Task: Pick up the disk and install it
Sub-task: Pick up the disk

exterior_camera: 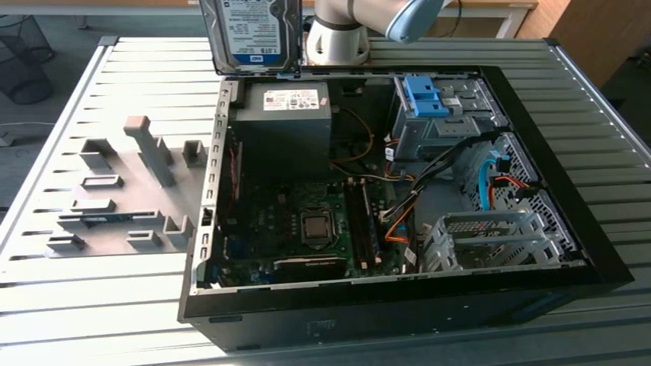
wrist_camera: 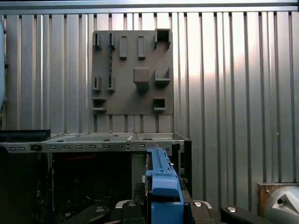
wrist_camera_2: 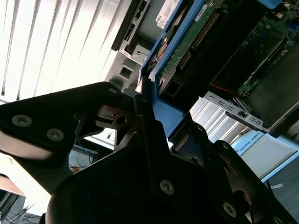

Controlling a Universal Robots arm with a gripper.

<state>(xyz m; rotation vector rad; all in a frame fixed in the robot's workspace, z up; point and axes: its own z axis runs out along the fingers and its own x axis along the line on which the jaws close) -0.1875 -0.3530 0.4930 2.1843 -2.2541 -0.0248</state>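
Clearly the gripper (wrist_camera_2: 169, 125) is closed on the disk (exterior_camera: 252, 34). In both wrist views its black fingers (wrist_camera_2: 142, 121) press from the two sides on a blue rail (wrist_camera: 161, 186) of the disk, and the opening between them is narrow, only as wide as the disk is thick. So the task's thing is already held between the fingers.

In the exterior view the disk stands upright on its short edge, its long axis running from 12 to 6 o'clock and its label facing the camera. It hangs at about 11 o'clock from the middle of the open computer case (exterior_camera: 569, 229), just over the far rim. Whether it touches that rim cannot be told.

From the disk, the dark power supply box (exterior_camera: 280, 122) is at 6 o'clock and near. The blue latch piece (exterior_camera: 422, 95) on its grey metal cage (exterior_camera: 432, 133) is at 4 o'clock. The pale perforated cage (exterior_camera: 489, 236) is at 5 o'clock, well apart.

The disk is a flat silver body with a white label that has a blue lower band. In the second wrist view its other face shows a green circuit board (wrist_camera_2: 196, 35).
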